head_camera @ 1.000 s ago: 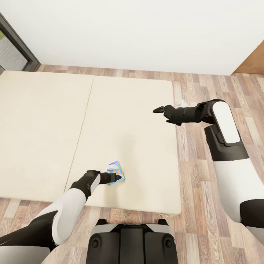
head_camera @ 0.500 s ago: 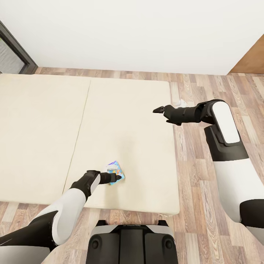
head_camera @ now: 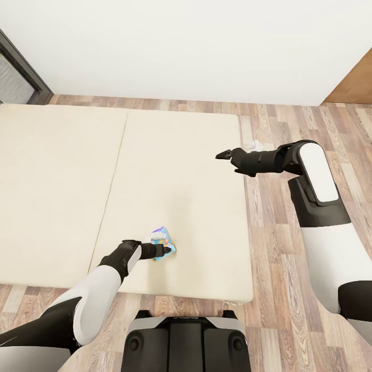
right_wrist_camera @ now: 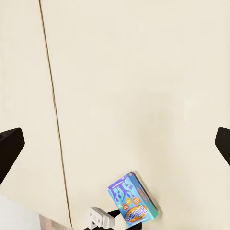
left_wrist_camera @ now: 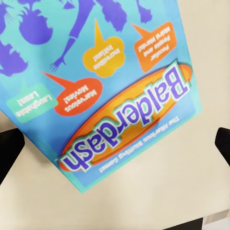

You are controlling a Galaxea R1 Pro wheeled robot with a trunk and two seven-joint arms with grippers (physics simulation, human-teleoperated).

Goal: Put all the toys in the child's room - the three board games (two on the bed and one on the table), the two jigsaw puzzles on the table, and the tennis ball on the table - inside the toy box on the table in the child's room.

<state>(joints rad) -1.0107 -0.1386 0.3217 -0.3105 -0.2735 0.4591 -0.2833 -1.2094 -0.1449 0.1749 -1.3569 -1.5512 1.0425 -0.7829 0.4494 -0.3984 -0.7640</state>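
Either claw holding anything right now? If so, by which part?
Nothing held. Left claw hangs open over the blue board game lying on the bed; right claw is open, empty.

The blue box (left_wrist_camera: 100, 81) carries "Balderdash" in purple letters on an orange oval. Its speech bubbles read "Laughable Laws", "Marvelous Movies", "Incredible Initials" and "Peculiar People and Weird Words". A smaller line beside the oval reads "The Hilarious Bluffing Game!".

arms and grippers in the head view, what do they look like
Both arms have glossy white shells with black joints and black forearms. The left gripper and right gripper are matte black with short pointed fingers. The right arm's upper shell is a rounded white panel on dark grey. No cables or markings are visible.
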